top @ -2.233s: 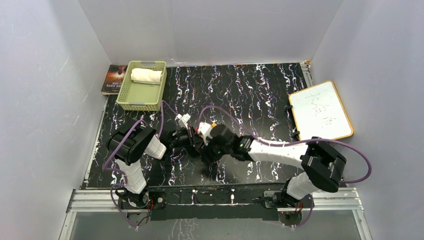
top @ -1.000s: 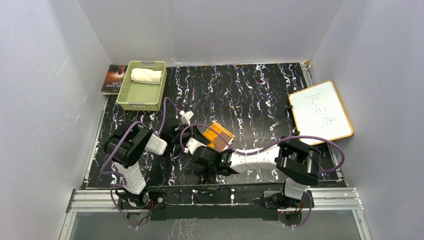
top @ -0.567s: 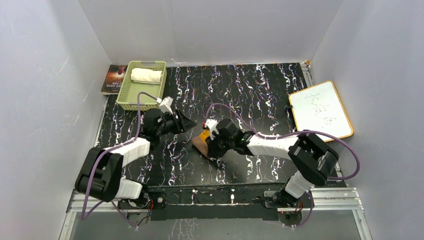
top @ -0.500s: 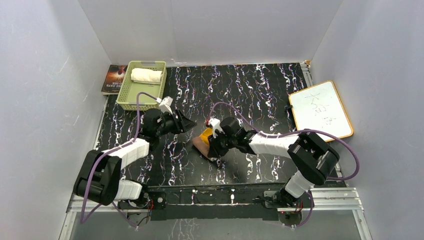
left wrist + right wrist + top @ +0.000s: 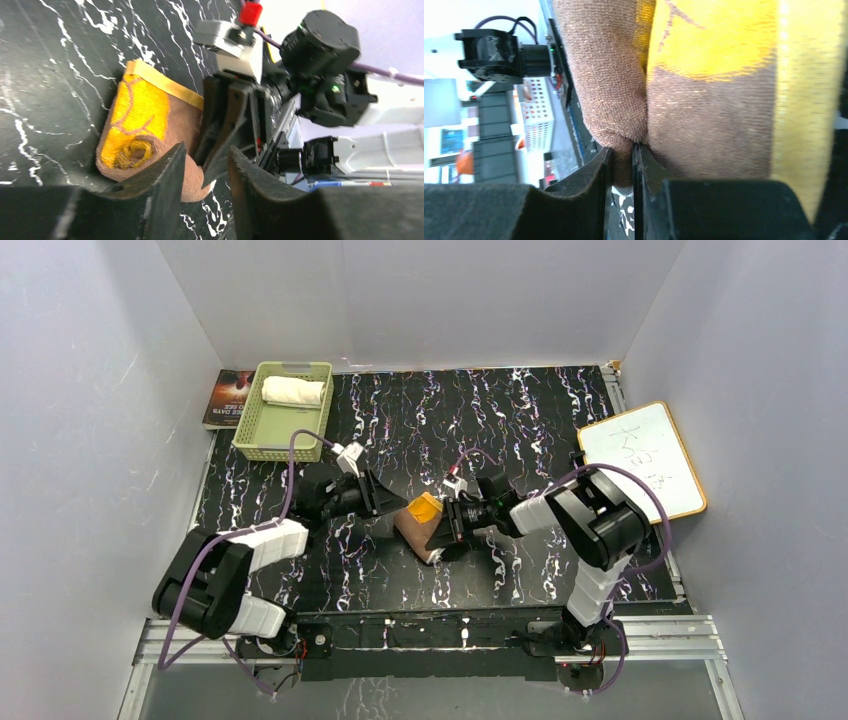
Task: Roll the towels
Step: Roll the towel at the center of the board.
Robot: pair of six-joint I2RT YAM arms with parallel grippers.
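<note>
The brown towel (image 5: 415, 528) lies mid-counter (image 5: 520, 420), partly rolled, with a flat yellow-orange tail on its far side. The right gripper (image 5: 622, 156) has its jaws pinched almost closed on a fold of the towel. The left gripper (image 5: 388, 505) sits just beside the roll's coiled end, jaws narrowly parted and holding nothing. The cream towel (image 5: 293, 391) sits rolled in the basket (image 5: 250, 432). This looks like mid-roll on the second towel; the next move likely calls for turning the roll over the tail, keeping it tight.

Both arms low, inward; left end effector (image 5: 206, 156) parted, right end effector (image 5: 622, 161) clamped.
</note>
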